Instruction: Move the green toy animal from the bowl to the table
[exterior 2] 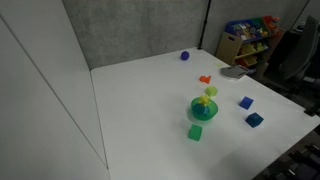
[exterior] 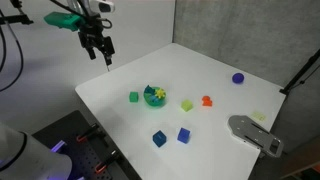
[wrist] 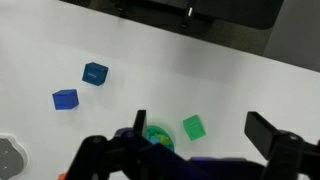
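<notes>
The bright-green bowl (exterior: 154,97) stands mid-table and also shows in an exterior view (exterior 2: 203,110) and in the wrist view (wrist: 157,136). A yellow spiky toy (exterior: 155,93) sits in it. A small dark teal bit, probably the green toy animal (wrist: 160,139), shows inside the bowl in the wrist view, partly hidden by the gripper body. My gripper (exterior: 99,50) hangs high above the white table (exterior: 120,80), away from the bowl. It is open and empty in the wrist view (wrist: 202,127).
A green cube (exterior: 133,97) lies beside the bowl. A light-green cube (exterior: 186,104), an orange toy (exterior: 207,100), a purple ball (exterior: 238,77), two blue cubes (exterior: 159,138) (exterior: 184,134) and a grey object (exterior: 255,133) lie around the table.
</notes>
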Controlling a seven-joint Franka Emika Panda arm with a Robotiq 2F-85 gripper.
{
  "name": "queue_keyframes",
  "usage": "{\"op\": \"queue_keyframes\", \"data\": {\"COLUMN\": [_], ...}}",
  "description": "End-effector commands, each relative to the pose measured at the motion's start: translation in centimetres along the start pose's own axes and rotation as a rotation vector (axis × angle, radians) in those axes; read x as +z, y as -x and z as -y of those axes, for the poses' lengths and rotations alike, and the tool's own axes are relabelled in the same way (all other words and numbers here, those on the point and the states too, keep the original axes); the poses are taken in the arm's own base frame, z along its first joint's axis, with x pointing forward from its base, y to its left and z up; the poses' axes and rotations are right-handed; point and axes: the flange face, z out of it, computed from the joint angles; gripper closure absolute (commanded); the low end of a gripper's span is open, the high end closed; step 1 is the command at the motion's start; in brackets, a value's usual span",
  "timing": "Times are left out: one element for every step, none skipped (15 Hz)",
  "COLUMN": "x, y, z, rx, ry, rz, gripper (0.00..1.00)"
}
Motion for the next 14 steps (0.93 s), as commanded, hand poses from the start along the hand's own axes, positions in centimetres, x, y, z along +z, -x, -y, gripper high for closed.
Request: {"op": "queue_keyframes", "data": {"x": [-0.1, -0.1, -0.1, -0.1, -0.1, -0.1, -0.1, 0.0, 0.1, 0.2, 0.4, 0.7, 0.9, 1.2], "y": [0.0, 0.0, 0.0, 0.0, 0.0, -0.4, -0.8, -1.3, -1.8, -2.3, -3.0, -3.8, -4.7, -5.7], "z": [0.0, 0.0, 0.0, 0.0, 0.0, 0.0, 0.0, 0.0, 0.1, 0.1, 0.2, 0.3, 0.3, 0.3], "rx": [0.000, 0.000, 0.000, 0.000, 0.000, 0.005, 0.010, 0.013, 0.014, 0.016, 0.019, 0.023, 0.031, 0.040], "ry": [0.000, 0.000, 0.000, 0.000, 0.000, 0.001, -0.004, -0.010, -0.011, -0.011, -0.013, -0.015, -0.015, -0.017], "rz": [0.000, 0.000, 0.000, 0.000, 0.000, -0.011, -0.014, -0.019, -0.030, -0.040, -0.054, -0.066, -0.081, -0.092], "gripper": [0.00, 0.00, 0.00, 0.00, 0.00, 0.00, 0.00, 0.00, 0.00, 0.00, 0.00, 0.00, 0.00, 0.00]}}
